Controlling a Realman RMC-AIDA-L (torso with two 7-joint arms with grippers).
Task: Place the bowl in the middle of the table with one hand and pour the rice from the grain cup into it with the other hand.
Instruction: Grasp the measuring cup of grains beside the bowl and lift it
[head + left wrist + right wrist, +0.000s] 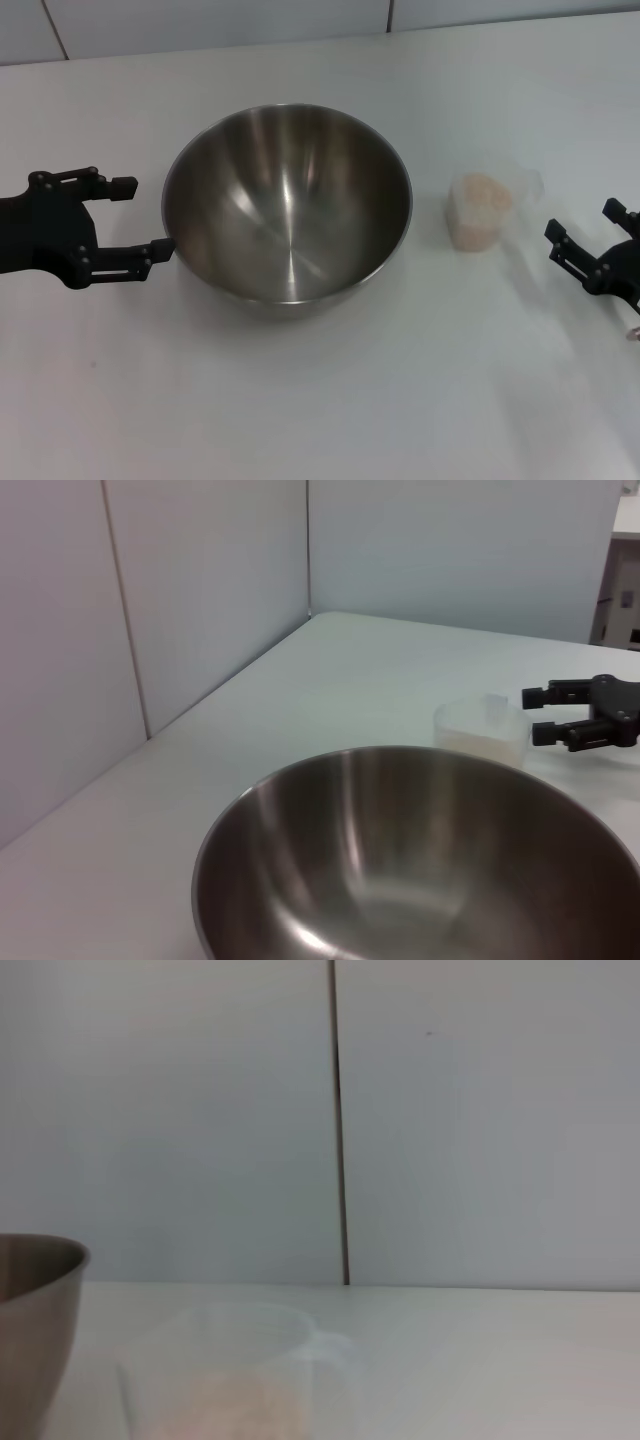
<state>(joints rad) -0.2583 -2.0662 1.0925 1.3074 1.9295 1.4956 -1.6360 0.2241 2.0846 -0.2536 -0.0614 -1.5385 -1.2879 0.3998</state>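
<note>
One job of two looks finished: the large round stainless-steel bowl [288,208] sits upright about mid-table on the plain white matte tabletop [320,400], its brushed inside shiny and bare, not a grain in it. And the left gripper [130,218] is right beside the thin rim, black fingers spread wide, the nearer one just about at the rim's edge, gripping nothing. Over on the right, the small clear plastic grain cup [482,210] stands upright beside the bowl but apart from it, see-through walls showing a loose heap of pale beige rice [480,200] inside. Pouring is all to come! The right gripper [580,243] moves toward the cup, jaws parted, not touching it, nothing held.
</note>
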